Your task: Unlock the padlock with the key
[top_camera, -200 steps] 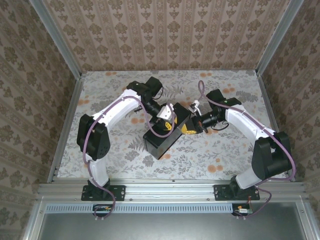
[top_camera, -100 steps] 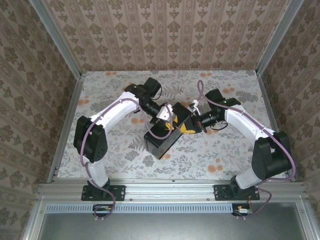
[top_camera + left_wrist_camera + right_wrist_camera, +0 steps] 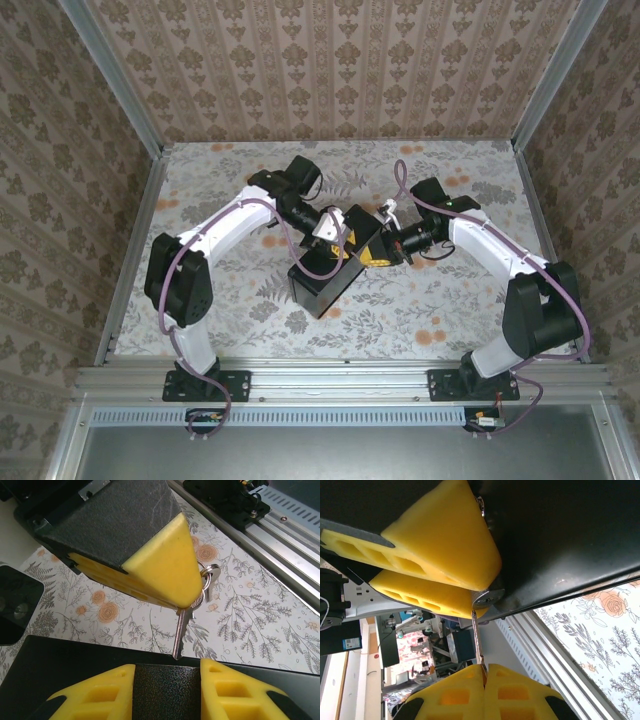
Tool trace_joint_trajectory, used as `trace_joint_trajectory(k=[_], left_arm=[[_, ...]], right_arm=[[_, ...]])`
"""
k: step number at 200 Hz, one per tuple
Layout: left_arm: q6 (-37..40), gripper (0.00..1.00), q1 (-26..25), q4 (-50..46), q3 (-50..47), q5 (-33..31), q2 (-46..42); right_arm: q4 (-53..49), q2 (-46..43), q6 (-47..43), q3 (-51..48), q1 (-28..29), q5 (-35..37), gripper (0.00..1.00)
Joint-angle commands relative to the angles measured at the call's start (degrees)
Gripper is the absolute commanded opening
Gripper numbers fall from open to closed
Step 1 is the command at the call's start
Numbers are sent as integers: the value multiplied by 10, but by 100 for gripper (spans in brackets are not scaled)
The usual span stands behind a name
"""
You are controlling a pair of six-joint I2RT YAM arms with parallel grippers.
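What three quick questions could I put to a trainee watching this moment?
1. True or false: the right tool is shut on the thin silver metal key.
2. The left tool grips: A) the padlock B) a screwdriver C) nothing.
3. What is attached to the key's head?
Key: 1 true; 2 A; 3 a small metal key ring.

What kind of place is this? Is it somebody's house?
Probably not a house. It looks like a robot test booth: a left arm and a right arm are bolted to a metal rail at the edge of a flowery table, and wallpapered panels in metal frames box it in.
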Motion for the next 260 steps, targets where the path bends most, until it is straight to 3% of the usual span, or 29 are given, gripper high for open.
trace_joint_trajectory(k=[1, 260], left_arm=[[-7, 20, 6, 2, -12, 11, -24], [-9, 19, 3, 9, -21, 14, -33]], right_arm=[[-10, -3, -12, -11, -15, -7, 0], [60, 9, 23, -8, -2, -26, 0]])
